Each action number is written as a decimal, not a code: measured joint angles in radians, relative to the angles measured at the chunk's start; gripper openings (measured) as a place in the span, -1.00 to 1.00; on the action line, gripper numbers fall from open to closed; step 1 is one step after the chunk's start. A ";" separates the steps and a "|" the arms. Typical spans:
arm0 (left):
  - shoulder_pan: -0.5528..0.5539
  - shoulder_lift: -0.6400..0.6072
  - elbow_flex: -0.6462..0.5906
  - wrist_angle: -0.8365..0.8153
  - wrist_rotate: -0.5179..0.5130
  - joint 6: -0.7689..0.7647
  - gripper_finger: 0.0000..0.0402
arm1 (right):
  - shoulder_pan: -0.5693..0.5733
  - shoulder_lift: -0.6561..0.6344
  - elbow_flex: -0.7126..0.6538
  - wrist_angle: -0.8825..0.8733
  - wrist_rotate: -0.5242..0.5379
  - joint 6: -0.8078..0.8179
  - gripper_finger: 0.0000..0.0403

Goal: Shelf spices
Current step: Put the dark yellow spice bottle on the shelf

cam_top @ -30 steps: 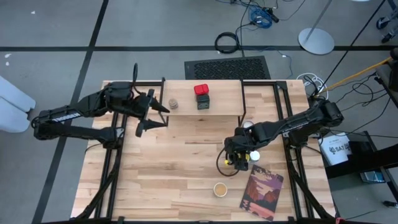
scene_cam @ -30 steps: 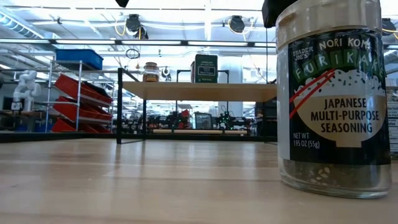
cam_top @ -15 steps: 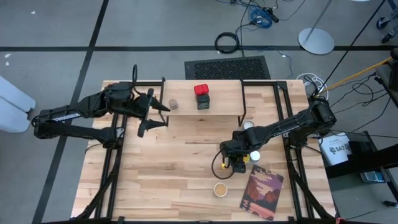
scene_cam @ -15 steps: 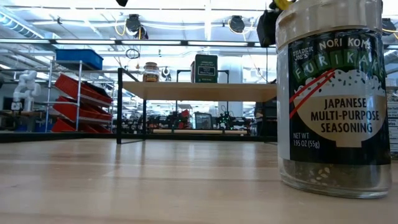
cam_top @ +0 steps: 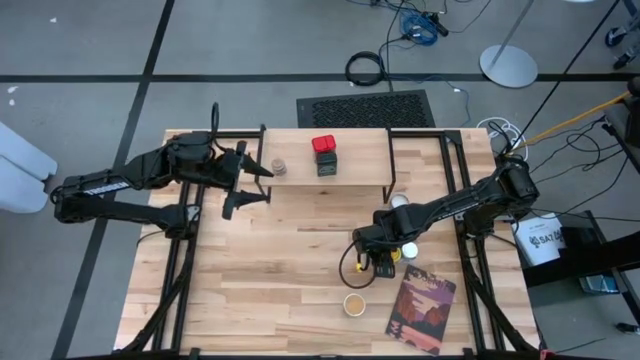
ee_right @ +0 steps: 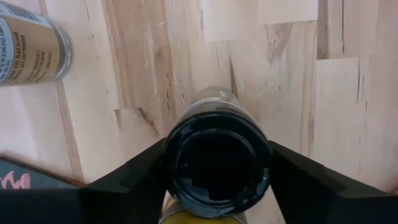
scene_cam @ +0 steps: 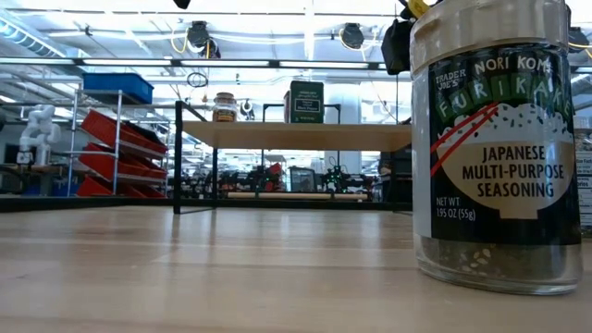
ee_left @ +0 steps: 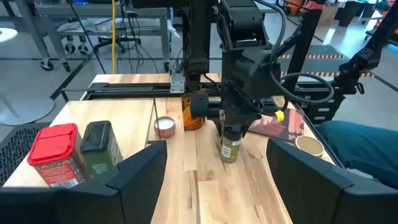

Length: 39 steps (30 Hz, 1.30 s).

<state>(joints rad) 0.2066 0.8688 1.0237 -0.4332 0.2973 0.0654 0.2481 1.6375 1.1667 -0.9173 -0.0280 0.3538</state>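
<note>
The shelf (cam_top: 325, 160) stands at the table's far side and carries a red-topped tin (cam_top: 323, 145), a dark green tin (ee_left: 99, 146) and a small jar (cam_top: 278, 167). My right gripper (cam_top: 378, 255) points down at mid-table and is shut on a black-capped spice jar (ee_left: 230, 148), which stands on the table. My left gripper (cam_top: 250, 190) hovers open beside the shelf's left end, holding nothing. A tan-lidded furikake jar (scene_cam: 495, 148) stands near the front edge. My right gripper pinches the jar's black cap (ee_right: 177, 168) between its two fingers (ee_right: 134, 180), one on each side of the cap's rim. The fingers come from above, pointing down. The jar stands upright with its base on the table.
A reddish picture-covered book (cam_top: 420, 310) lies at the near right. Two white-topped jars (cam_top: 398, 201) (cam_top: 409, 250) stand close to my right gripper, and a tan-labelled jar (ee_right: 31, 50) is beside it. Bare planks stretch across the table's left and middle.
My right gripper has come down over the black-capped jar. In the low view it now shows lower behind the furikake jar. The jars and tins have kept their places.
</note>
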 joint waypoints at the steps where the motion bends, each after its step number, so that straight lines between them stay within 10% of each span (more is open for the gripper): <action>1: 0.000 0.000 0.000 0.000 0.000 0.000 0.42 | 0.000 0.000 0.000 0.000 0.000 0.000 0.15; 15: 0.000 0.000 0.000 -0.002 -0.007 0.000 0.42 | 0.000 0.000 0.027 -0.021 -0.005 0.003 0.00; 39: 0.000 0.000 0.000 -0.003 -0.019 0.000 0.42 | -0.141 -0.001 0.612 -0.447 0.050 -0.270 -0.01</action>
<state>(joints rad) 0.2070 0.8692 1.0238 -0.4362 0.2783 0.0649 0.1073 1.6367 1.7790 -1.3641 0.0217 0.0837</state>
